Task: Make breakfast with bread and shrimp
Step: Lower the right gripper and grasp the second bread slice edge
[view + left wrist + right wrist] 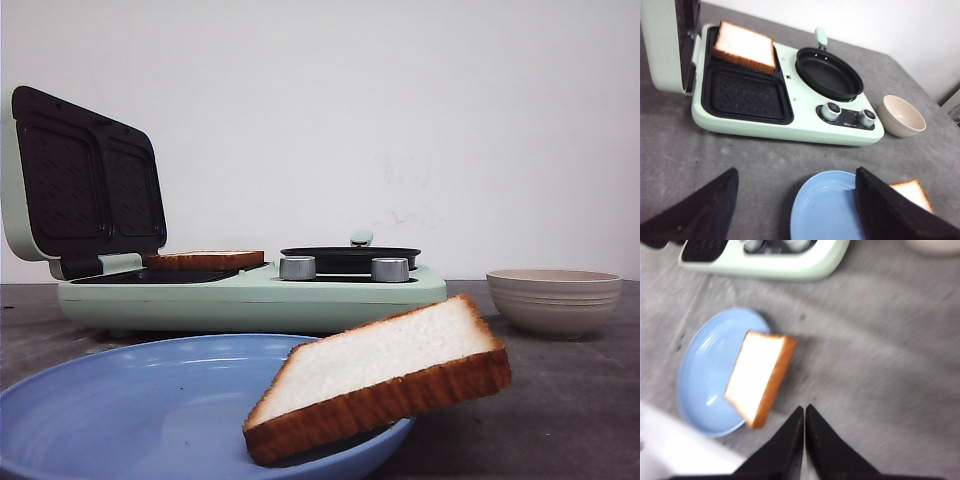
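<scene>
Front view: one bread slice (380, 375) leans tilted on the blue plate's (120, 410) rim at 3 o'clock, its far edge raised off the table (560, 400). Another slice (745, 47) lies in the green toaster's (790, 125) rear tray. Left claw (795, 210) is spread wide, empty; right claw (804, 412) is pinched together, holding nothing.

Grey table (675, 150): green breakfast maker (790, 127), blue plate (825, 210), beige bowl (901, 116).
</scene>
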You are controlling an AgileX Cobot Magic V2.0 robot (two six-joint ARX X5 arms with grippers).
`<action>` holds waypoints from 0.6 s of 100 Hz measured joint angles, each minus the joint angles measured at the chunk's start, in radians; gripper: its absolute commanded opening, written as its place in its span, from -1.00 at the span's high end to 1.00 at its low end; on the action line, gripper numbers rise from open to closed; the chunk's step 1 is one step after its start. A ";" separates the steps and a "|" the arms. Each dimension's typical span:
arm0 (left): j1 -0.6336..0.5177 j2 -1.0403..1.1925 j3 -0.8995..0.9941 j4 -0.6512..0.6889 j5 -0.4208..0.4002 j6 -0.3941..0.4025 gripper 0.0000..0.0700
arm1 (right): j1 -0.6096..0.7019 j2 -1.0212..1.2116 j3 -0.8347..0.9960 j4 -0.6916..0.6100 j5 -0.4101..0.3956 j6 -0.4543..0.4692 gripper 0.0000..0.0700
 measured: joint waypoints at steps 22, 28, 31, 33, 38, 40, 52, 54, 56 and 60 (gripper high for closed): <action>0.000 0.000 0.000 0.001 -0.004 0.000 -0.13 | 0.073 0.068 -0.166 0.200 -0.083 0.135 0.30; 0.000 0.000 0.000 0.000 -0.003 0.000 -0.13 | 0.100 0.082 -0.205 0.264 -0.097 0.178 0.30; 0.000 0.000 0.000 0.001 -0.004 0.000 -0.13 | 0.114 0.088 -0.222 0.291 -0.097 0.198 0.30; 0.000 0.000 0.000 0.001 -0.004 0.000 -0.13 | 0.123 0.092 -0.233 0.312 -0.097 0.214 0.30; 0.000 0.000 0.000 0.000 -0.014 0.000 -0.13 | 0.148 0.095 -0.256 0.356 -0.097 0.248 0.30; 0.000 0.000 0.000 0.001 -0.018 0.000 -0.13 | 0.158 0.097 -0.263 0.374 -0.097 0.262 0.30; 0.000 0.000 0.000 0.001 -0.022 0.000 -0.13 | 0.221 0.120 -0.278 0.471 -0.097 0.333 0.30; 0.000 0.000 0.000 0.001 -0.022 0.000 -0.13 | 0.232 0.126 -0.278 0.486 -0.097 0.344 0.30; 0.000 0.000 0.000 0.001 -0.022 0.000 -0.13 | 0.242 0.134 -0.279 0.502 -0.097 0.352 0.29; 0.000 0.000 0.000 0.001 -0.022 0.000 -0.14 | 0.263 0.150 -0.280 0.530 -0.092 0.369 0.26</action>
